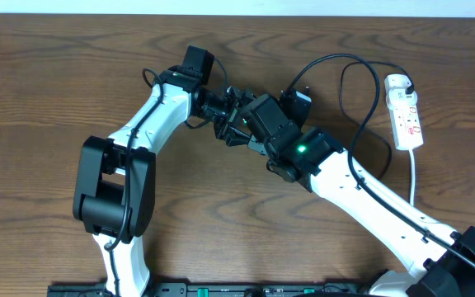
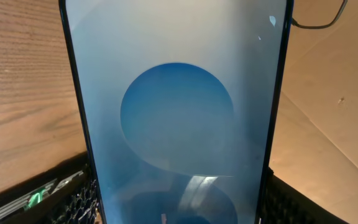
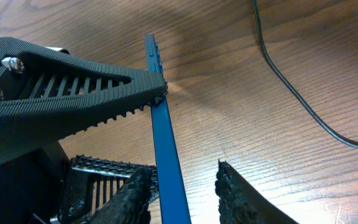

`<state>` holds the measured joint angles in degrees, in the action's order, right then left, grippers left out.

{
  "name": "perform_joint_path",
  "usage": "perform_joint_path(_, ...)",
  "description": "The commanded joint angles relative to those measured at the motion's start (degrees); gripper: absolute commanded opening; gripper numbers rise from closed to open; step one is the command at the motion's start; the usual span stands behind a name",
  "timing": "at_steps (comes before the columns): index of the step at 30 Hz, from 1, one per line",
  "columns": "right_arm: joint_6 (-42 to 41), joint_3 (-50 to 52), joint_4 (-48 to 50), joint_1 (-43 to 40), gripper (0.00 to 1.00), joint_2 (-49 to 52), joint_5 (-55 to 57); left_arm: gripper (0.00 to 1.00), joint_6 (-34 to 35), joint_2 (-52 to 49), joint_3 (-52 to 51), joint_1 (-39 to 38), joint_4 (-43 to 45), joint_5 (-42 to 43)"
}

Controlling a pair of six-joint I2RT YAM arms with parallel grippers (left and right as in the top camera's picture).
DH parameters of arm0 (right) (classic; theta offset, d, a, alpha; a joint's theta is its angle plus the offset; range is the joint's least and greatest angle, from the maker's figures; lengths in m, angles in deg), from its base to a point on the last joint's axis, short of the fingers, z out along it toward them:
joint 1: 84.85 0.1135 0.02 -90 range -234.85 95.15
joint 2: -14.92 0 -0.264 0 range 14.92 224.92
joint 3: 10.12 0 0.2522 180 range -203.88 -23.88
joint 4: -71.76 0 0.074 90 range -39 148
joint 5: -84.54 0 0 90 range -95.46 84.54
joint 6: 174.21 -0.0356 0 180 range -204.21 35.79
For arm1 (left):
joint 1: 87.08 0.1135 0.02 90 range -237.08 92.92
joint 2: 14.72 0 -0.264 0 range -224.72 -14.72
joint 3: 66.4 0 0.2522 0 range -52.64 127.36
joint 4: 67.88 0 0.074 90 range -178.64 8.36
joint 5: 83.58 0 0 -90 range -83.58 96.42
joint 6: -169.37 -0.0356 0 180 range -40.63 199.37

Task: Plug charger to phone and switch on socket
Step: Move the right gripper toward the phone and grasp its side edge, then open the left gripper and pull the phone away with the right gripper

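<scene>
We judge the task to be at an early step: the phone is being positioned between the two hands, and the charger is not yet in either of them.

The left hand (image 1: 221, 110) has hold of the phone (image 2: 179, 112) across its width. Its ribbed black fingers (image 2: 79, 202) press on both long edges, with the jaws standing wide to span the body. The glossy screen faces that wrist camera, pale grey-blue with a deep blue round shape.

From the right wrist we see the phone edge-on as a thin, hard blue strip, raised above the bench (image 3: 241, 56). The right hand (image 3: 185, 194) straddles that edge, partly open. One toothed pad sits close against the phone, and the other stands off with a clear gap, so it grips nothing.

The charger (image 3: 291, 87), a thin, limp black cable, lies slack in a curve on the wood-grain bench just beside the hands. We cannot make out its plug tip.

The socket (image 1: 405, 111), a smooth white power strip with small red marks, lies well apart toward the right edge.

The next move, in our judgement, calls for settling one firm grip on the phone with its port end left clear. That would free the other hand to fetch the plug tip.
</scene>
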<state>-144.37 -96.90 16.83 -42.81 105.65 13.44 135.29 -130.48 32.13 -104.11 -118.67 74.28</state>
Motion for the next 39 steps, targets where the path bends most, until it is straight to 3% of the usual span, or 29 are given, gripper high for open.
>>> perform_joint_path(1,-0.7,-1.0,0.0,0.4,0.31,0.5,0.9,0.66,1.4,1.6,-0.1,-0.1,0.0,3.1)
perform_joint_path(29,-0.7,-1.0,0.0,0.4,0.05,0.5,0.0,0.66,1.8,1.6,-0.1,-0.1,0.1,3.5)
perform_joint_path(39,-0.4,-1.0,0.0,0.4,0.01,0.4,0.1,0.67,1.8,1.6,-0.1,0.0,0.1,3.5)
